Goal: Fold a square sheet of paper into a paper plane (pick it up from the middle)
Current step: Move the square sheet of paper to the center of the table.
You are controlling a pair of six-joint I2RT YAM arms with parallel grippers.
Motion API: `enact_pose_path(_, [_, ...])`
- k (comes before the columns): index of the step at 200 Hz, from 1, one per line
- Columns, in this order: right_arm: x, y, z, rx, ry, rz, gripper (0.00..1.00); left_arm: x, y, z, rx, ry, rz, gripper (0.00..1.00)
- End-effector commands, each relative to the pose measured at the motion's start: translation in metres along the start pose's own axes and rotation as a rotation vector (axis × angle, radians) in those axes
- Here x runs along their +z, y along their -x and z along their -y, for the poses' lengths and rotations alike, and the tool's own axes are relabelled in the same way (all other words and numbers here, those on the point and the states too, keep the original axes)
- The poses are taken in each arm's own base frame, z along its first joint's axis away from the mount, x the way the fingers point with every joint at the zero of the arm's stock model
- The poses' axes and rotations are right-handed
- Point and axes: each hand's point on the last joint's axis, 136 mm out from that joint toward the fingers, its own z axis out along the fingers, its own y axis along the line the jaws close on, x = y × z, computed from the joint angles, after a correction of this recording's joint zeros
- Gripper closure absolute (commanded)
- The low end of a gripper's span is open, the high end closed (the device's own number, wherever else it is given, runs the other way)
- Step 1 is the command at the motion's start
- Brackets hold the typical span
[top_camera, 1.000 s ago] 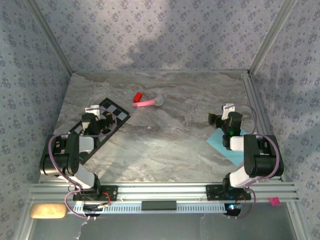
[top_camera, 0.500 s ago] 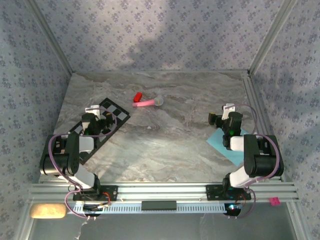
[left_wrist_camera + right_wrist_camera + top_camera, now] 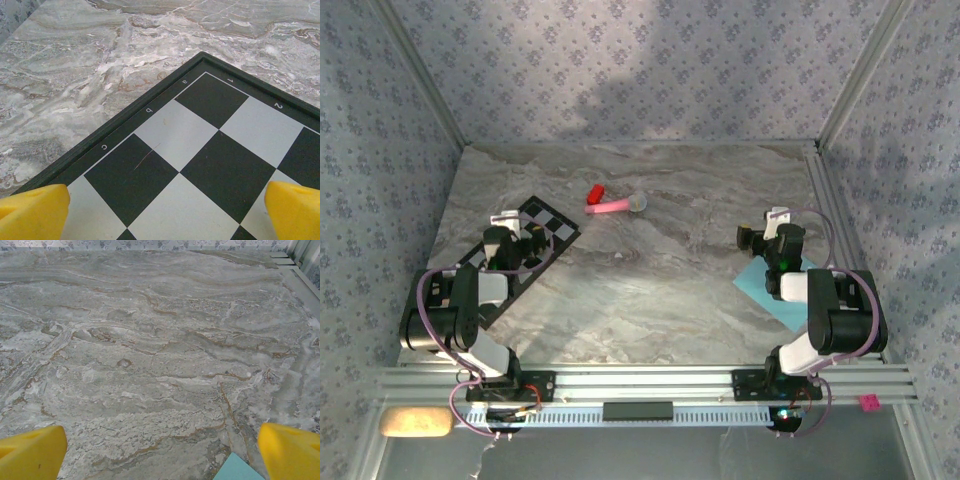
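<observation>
Hovering with jaws wide, the right gripper (image 3: 763, 237) sits just past a corner of the flat square sheet of paper (image 3: 760, 288); the left gripper (image 3: 515, 237), equally wide, hangs over a checkered mat (image 3: 558, 228). Folding looks unstarted; next, pinch the sheet's middle.

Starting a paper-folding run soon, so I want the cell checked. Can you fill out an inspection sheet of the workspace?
Surface: grey marbled table, nothing spilled.
Job's things: light-blue square sheet of paper, flat and unfolded, near right, partly under the right arm.
Clutter: checkered mat at left; pink stick toy and red piece farther back.
Grippers: left gripper open above the mat; right gripper open over bare table; both empty.
Cables: purple cables looped along both arms.
Surroundings: patterned walls, aluminium frame.
</observation>
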Motion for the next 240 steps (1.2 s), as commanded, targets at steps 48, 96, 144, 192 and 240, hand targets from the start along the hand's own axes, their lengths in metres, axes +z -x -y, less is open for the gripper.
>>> enact_pose_path(48, [-0.008,0.011,0.000,0.009,0.000,-0.054,0.00,-0.005,0.026,-0.001,0.002,0.025,0.043,0.00])
enact_pose_path(96, [-0.046,0.034,0.014,0.231,-0.051,-0.242,0.00,-0.034,0.055,-0.004,-0.094,0.031,0.017,0.00])
enact_pose_path(144, [-0.080,-0.002,0.041,0.724,-0.097,-0.463,0.00,-0.076,0.047,-0.029,-0.524,0.137,-0.215,0.00])
enact_pose_path(192, [-0.086,-0.047,0.033,0.851,-0.082,-0.661,0.11,-0.093,0.050,0.032,-0.587,-0.212,-0.327,0.00])
enact_pose_path(240, [-0.092,-0.073,0.034,0.849,-0.135,-0.756,0.11,-0.104,0.035,0.066,-0.620,-0.311,-0.427,0.00])
